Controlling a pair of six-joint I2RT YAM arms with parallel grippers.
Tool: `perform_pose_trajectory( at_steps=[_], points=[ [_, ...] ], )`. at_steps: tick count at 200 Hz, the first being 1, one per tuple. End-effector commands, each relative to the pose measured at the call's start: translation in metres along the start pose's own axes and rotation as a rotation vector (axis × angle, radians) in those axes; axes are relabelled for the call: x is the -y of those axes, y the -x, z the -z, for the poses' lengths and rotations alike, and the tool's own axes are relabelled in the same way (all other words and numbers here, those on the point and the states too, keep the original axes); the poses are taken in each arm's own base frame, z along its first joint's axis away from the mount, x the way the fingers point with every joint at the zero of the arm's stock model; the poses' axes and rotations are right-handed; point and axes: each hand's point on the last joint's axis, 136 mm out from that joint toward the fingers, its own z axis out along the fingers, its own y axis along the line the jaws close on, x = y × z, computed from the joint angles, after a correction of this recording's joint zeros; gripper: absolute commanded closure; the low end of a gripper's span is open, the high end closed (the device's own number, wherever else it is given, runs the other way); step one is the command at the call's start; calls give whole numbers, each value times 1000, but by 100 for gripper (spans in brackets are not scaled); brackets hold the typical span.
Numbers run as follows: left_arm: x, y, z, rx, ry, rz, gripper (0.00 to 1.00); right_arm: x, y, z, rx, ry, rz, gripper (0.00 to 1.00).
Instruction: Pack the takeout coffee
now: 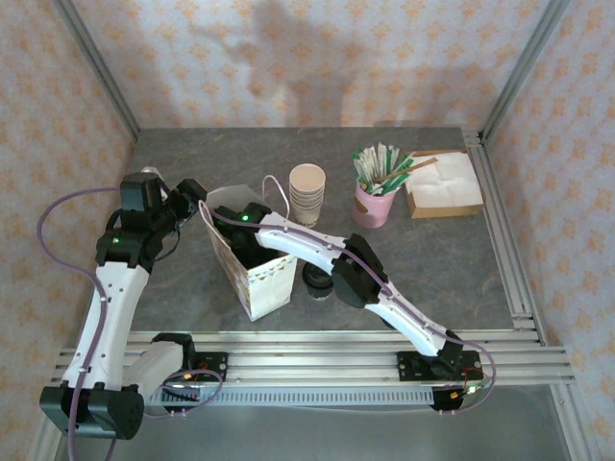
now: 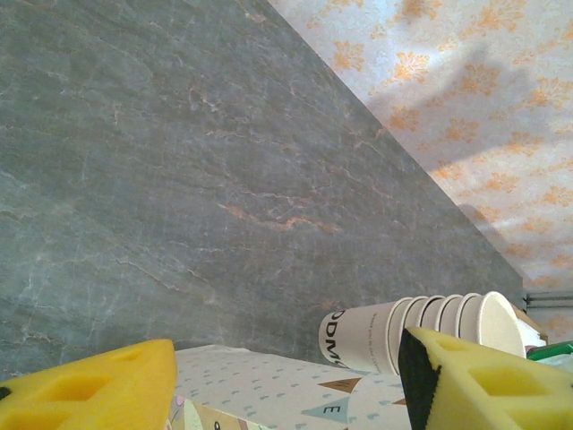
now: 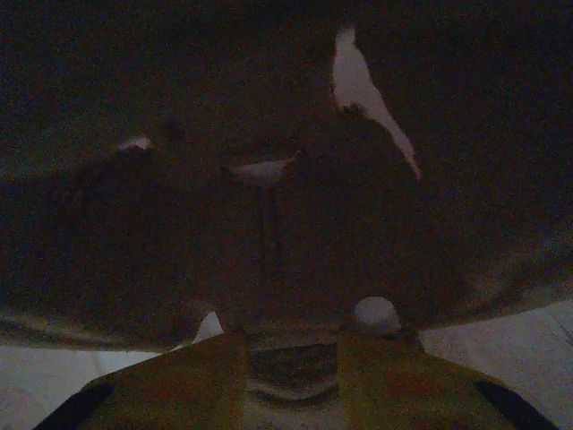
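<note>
Reaching inside white paper bag point(image 1: 261, 284), right tool point(image 3: 291, 348) partly open.

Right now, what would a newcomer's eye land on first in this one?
The white paper bag standing near the middle of the table, with the right gripper down inside it, its wrist view dark. The left gripper sits open at the bag's left rim, and a stack of tan cups stands just behind.

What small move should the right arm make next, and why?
Probably lower the right gripper a little deeper into the white bag. It is inside, not holding the takeout coffee, and the dark wrist view does not show it resting on the bottom.
</note>
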Motion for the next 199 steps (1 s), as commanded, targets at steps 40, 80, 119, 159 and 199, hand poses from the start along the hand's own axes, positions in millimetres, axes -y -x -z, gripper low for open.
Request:
perform_pose_trajectory(
  at_steps=[40,80,119,159,199],
  points=[
    [5,2,10,10,-32,-28,31,9,16,28,109,-57,-35,55],
    [4,0,12,9,-28,-30,31,4,26,70,199,-19,-49,47],
    [4,0,13,8,-30,-31,31,7,24,99,237,-13,-53,46],
    [2,-1,14,7,-26,-36,31,5,26,132,298,20,-55,41],
    [1,0,15,16,-16,-38,30,-5,32,181,409,103,-57,34]
  ],
)
